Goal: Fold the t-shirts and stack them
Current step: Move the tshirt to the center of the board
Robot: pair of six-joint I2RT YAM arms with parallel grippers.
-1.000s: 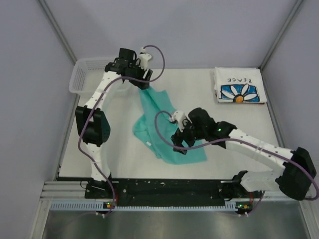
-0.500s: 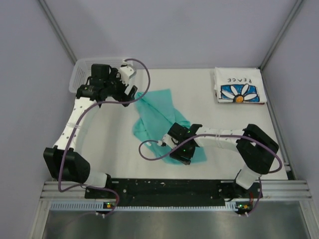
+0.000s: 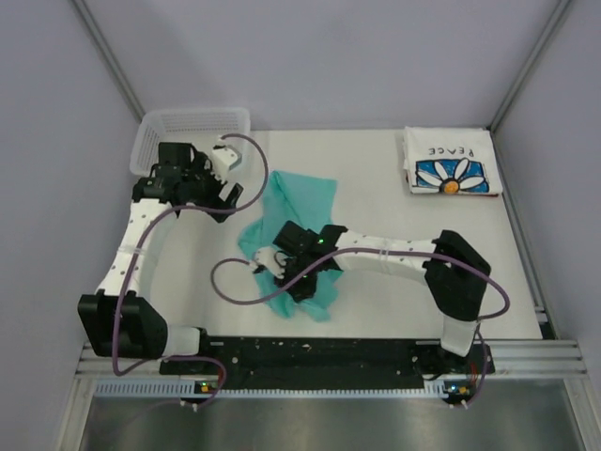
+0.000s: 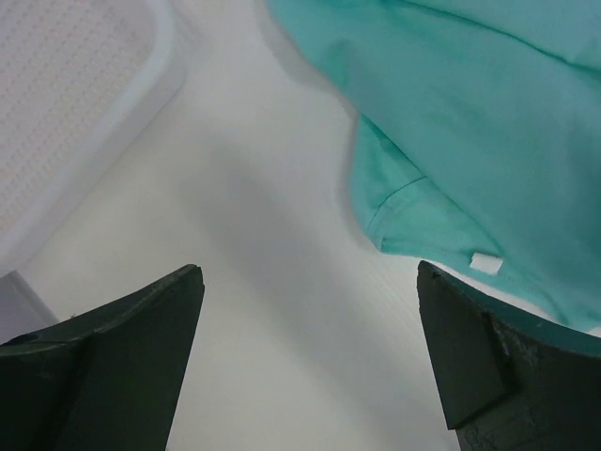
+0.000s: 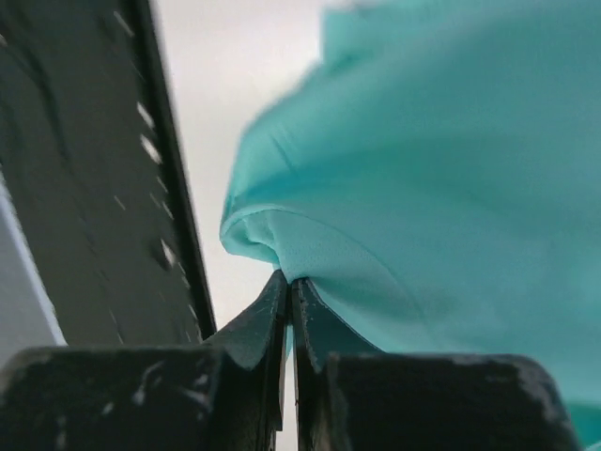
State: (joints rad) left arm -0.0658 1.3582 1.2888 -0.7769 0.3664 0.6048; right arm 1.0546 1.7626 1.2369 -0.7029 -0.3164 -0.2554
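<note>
The teal-green t-shirt (image 3: 302, 199) lies crumpled at the middle of the table. My right gripper (image 3: 299, 280) is over its near part, shut on a fold of its edge (image 5: 282, 246); in the right wrist view the jaws (image 5: 288, 279) meet on the teal cloth. My left gripper (image 3: 228, 194) hovers left of the shirt, open and holding nothing. Bare table shows between its fingers (image 4: 308, 272), with the shirt's hem and a white tag (image 4: 485, 264) to its right. The white t-shirt with the daisy and "PEACE" lettering (image 3: 451, 162) lies folded at the back right.
A white mesh basket (image 3: 188, 132) stands at the back left corner, close behind my left wrist, and its rim (image 4: 141, 103) shows in the left wrist view. The black base rail (image 3: 310, 352) runs along the near edge, close to my right gripper (image 5: 84, 188).
My right gripper has shut on the teal shirt's near edge and carried it leftward, bunching the cloth. My left gripper has opened fully and moved left, away from the shirt.
</note>
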